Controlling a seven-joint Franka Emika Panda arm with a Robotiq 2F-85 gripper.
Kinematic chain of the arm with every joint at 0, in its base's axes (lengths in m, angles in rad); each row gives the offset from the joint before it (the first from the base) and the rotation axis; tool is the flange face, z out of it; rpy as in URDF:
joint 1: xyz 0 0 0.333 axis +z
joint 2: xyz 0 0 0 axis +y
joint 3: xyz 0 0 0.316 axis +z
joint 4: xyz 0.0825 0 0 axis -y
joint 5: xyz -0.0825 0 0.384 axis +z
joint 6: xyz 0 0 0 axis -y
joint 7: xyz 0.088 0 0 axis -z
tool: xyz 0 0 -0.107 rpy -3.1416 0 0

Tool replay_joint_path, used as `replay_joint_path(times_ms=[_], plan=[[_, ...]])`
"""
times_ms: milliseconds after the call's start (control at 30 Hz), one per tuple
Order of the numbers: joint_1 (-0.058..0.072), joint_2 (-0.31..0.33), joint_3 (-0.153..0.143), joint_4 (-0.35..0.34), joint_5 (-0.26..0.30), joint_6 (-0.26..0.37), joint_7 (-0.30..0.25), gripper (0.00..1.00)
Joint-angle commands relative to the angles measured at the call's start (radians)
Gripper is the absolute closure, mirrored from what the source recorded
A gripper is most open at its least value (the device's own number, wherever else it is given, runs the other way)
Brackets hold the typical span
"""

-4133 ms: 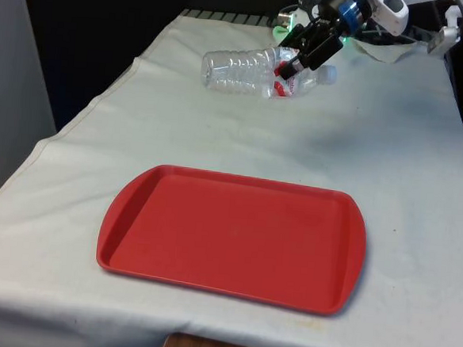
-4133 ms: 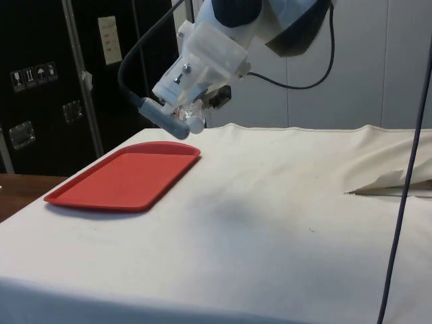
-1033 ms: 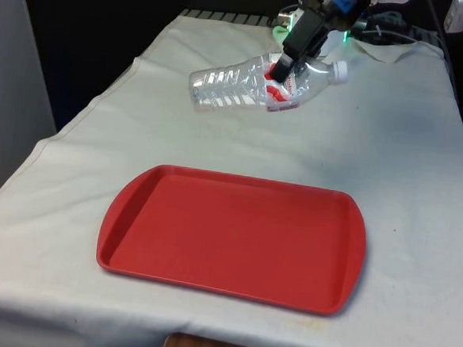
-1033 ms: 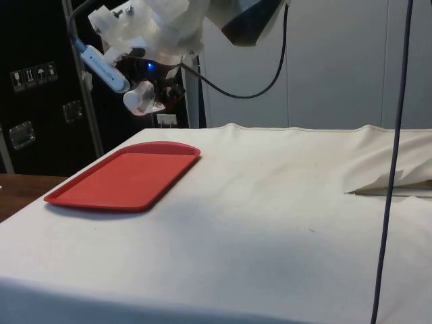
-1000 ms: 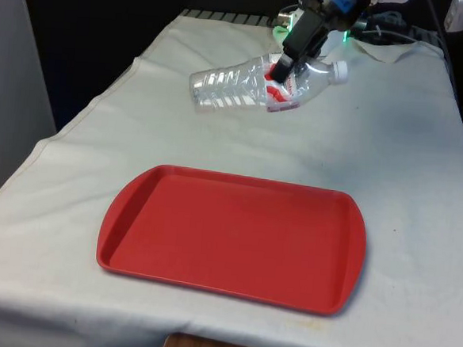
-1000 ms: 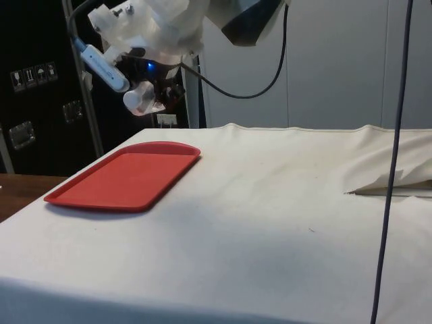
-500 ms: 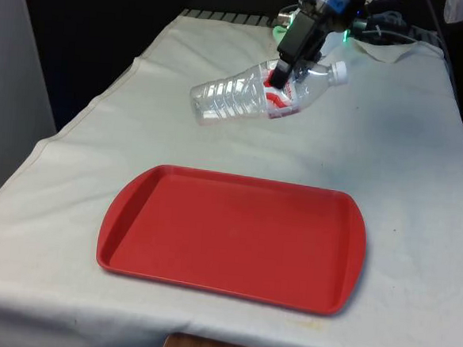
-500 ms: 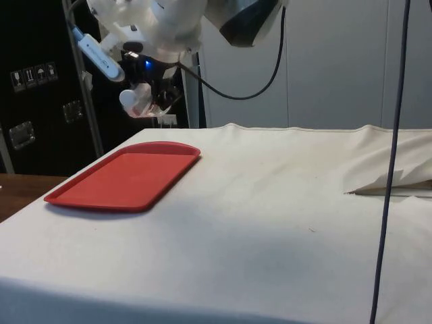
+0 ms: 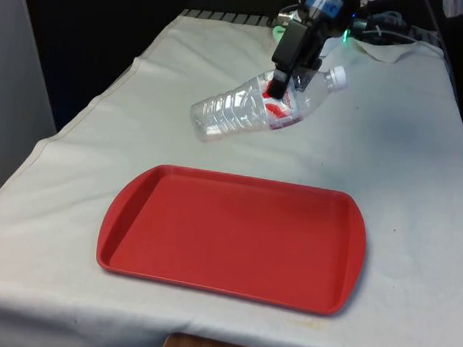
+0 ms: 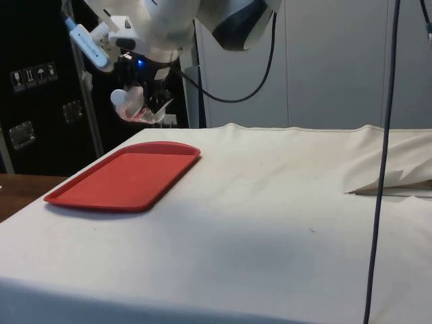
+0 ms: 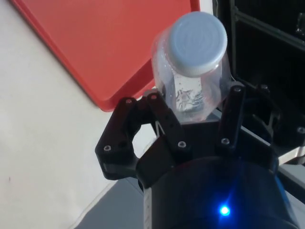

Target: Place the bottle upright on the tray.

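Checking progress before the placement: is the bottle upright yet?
No, tipped. The clear bottle hangs slanted in the gripper, white cap higher than base, above the cloth.

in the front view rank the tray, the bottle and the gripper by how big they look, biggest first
1. The red tray, by far the largest; it also lies nearest the camera, which adds to its look.
2. The clear bottle, held tilted above the cloth.
3. The black gripper, shut on the bottle, looks smallest.

no text can be read on the bottle [image 9: 248,107] label.
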Motion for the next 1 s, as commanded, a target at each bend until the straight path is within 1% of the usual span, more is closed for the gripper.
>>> replay_joint_path(times_ms=[0,200,233,267,433,500,533,567,800,833,867,900,967], plan=[[-0.007,0.009,0.000,0.004,0.013,0.023,-0.007,0.86],[-0.010,0.028,-0.011,0.020,0.045,0.063,-0.007,0.86],[-0.004,0.023,-0.013,0.018,0.038,0.048,0.000,0.86],[-0.011,0.031,-0.012,0.022,0.050,0.069,-0.007,0.86],[-0.015,0.044,-0.017,0.031,0.074,0.096,-0.007,0.86],[-0.015,0.050,-0.021,0.034,0.085,0.109,-0.008,0.86],[-0.008,0.044,-0.026,0.033,0.078,0.094,0.000,0.86],[-0.016,0.055,-0.024,0.038,0.096,0.121,-0.008,0.86],[-0.019,0.077,-0.035,0.051,0.137,0.167,-0.009,0.86],[-0.019,0.079,-0.036,0.053,0.142,0.172,-0.009,0.86],[-0.011,0.072,-0.041,0.052,0.131,0.154,0.000,0.86],[-0.020,0.082,-0.037,0.054,0.147,0.178,-0.009,0.86],[-0.020,0.087,-0.041,0.057,0.157,0.189,-0.009,0.86]])
